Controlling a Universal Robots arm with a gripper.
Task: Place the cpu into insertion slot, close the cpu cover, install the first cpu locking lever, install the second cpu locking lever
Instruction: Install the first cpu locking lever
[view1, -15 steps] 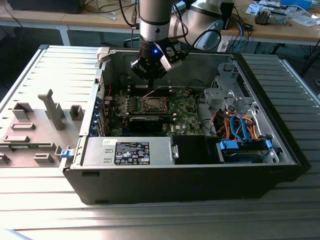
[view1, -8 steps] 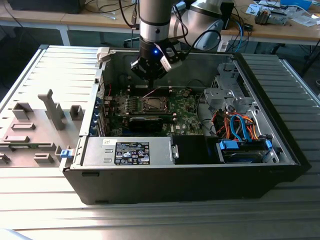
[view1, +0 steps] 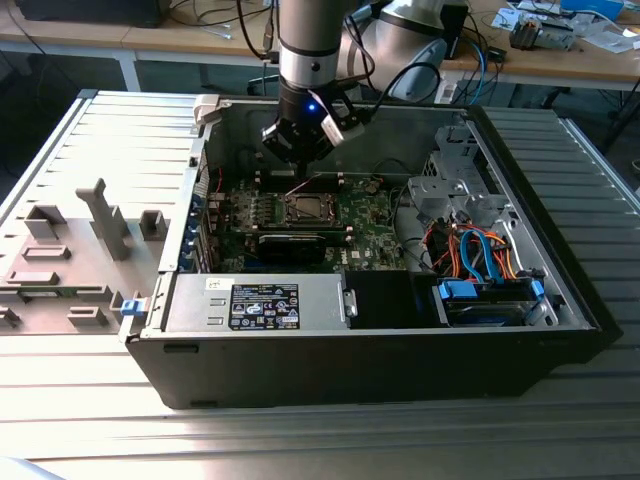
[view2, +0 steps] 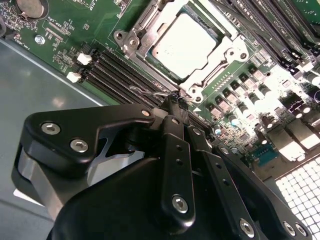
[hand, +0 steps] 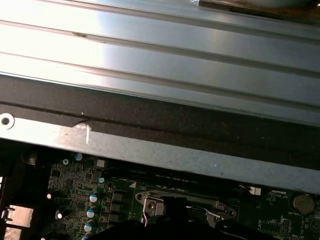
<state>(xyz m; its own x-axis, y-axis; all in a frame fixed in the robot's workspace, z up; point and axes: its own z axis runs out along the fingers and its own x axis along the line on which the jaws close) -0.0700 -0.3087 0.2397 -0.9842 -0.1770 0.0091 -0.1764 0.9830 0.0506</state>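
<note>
While the black gripper (view2: 176, 102) pinches its fingers closed on a thin wire lever, I see the flat silver-grey square cpu (view2: 184, 44) seated just beyond them under the silvery metal cpu cover (view2: 227, 52).

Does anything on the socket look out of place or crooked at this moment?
Nothing stands out. In the second wrist view the cpu lies flat and square, framed by the cpu cover. The tool is beside the socket's corner, by a thin wire lever.
</note>
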